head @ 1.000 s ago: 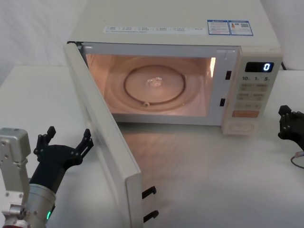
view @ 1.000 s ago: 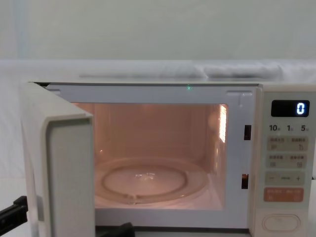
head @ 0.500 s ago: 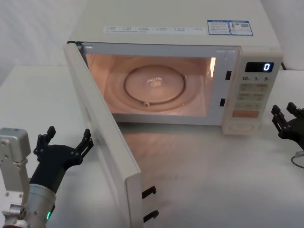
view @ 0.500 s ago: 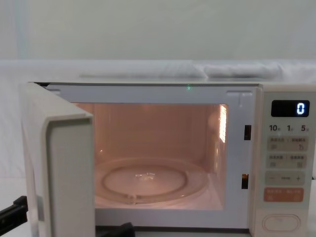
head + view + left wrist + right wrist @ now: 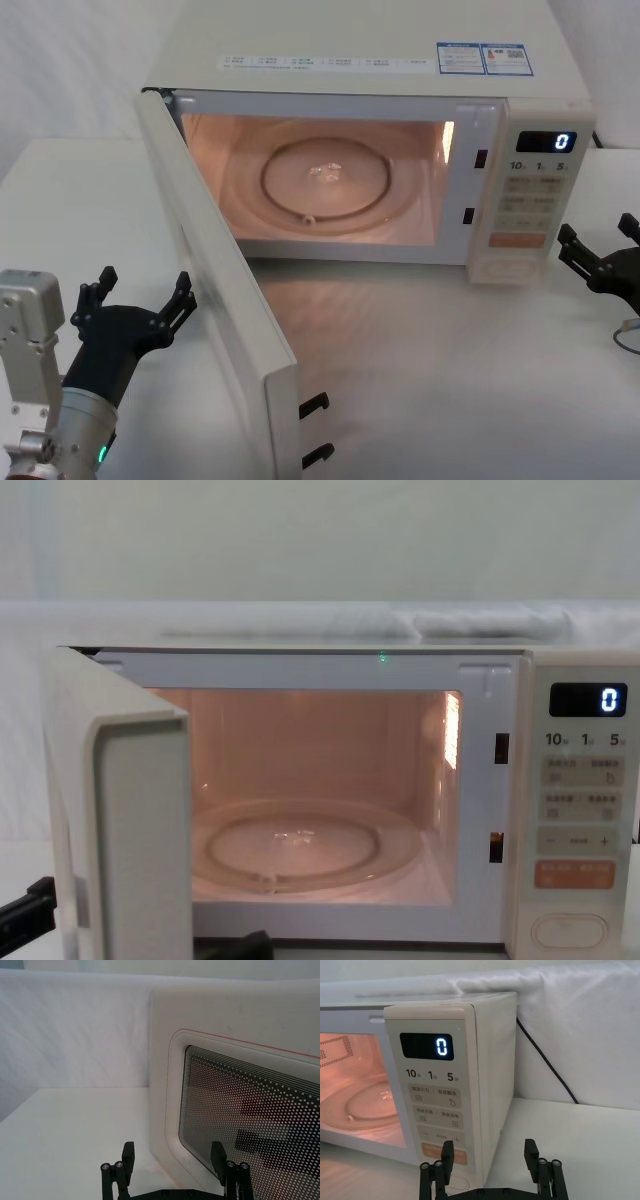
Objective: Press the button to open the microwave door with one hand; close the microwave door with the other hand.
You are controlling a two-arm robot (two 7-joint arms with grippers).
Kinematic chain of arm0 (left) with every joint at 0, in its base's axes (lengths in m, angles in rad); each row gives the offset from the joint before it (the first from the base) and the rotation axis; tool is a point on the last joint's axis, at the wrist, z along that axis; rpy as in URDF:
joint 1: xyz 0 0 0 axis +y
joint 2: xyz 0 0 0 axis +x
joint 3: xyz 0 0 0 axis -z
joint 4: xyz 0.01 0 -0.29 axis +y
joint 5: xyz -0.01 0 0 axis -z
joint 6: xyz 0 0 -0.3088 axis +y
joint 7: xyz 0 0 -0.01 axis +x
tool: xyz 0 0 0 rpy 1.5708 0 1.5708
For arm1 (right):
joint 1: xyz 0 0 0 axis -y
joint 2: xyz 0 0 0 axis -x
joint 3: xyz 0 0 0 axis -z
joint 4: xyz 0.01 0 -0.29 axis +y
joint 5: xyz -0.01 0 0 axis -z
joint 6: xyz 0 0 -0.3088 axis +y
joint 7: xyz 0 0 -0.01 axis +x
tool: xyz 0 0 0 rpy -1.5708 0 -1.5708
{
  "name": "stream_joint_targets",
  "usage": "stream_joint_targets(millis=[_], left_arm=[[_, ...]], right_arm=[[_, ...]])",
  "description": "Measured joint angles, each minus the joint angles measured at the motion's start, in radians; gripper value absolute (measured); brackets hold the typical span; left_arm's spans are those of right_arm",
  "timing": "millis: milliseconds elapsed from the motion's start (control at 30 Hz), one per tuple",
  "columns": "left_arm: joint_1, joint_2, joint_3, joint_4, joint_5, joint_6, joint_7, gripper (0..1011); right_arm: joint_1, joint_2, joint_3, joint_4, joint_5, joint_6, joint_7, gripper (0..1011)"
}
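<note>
The microwave door (image 5: 215,290) stands swung wide open on its left hinge, edge-on in the chest view (image 5: 120,820). Its dark window with the pink outline faces the left wrist camera (image 5: 240,1110). My left gripper (image 5: 140,290) is open, just outside the door's outer face near its free end, not touching it; the left wrist view has the fingers spread before the window (image 5: 172,1157). The oval button (image 5: 512,268) sits at the bottom of the control panel (image 5: 568,931). My right gripper (image 5: 598,242) is open, to the right of the panel and clear of it (image 5: 489,1152).
The lit cavity holds a glass turntable (image 5: 325,185). Two black latch hooks (image 5: 315,405) stick out of the door's free edge. A black power cord (image 5: 545,1060) runs behind the microwave, and a thin cable (image 5: 628,335) lies on the white table at the right.
My right gripper's fingers have spread from shut to open beside the control panel. The left arm and the door have not moved.
</note>
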Motion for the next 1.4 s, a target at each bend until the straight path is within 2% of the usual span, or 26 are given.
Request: stream_joint_targets(millis=[167,1400], left_arm=[[0.000,0.000,0.000,0.000,0.000,0.000,0.000,1001],[0.000,0.000,0.000,0.000,0.000,0.000,0.000,1001]], right_arm=[[0.000,0.000,0.000,0.000,0.000,0.000,0.000,1000],[0.000,0.000,0.000,0.000,0.000,0.000,0.000,1002]])
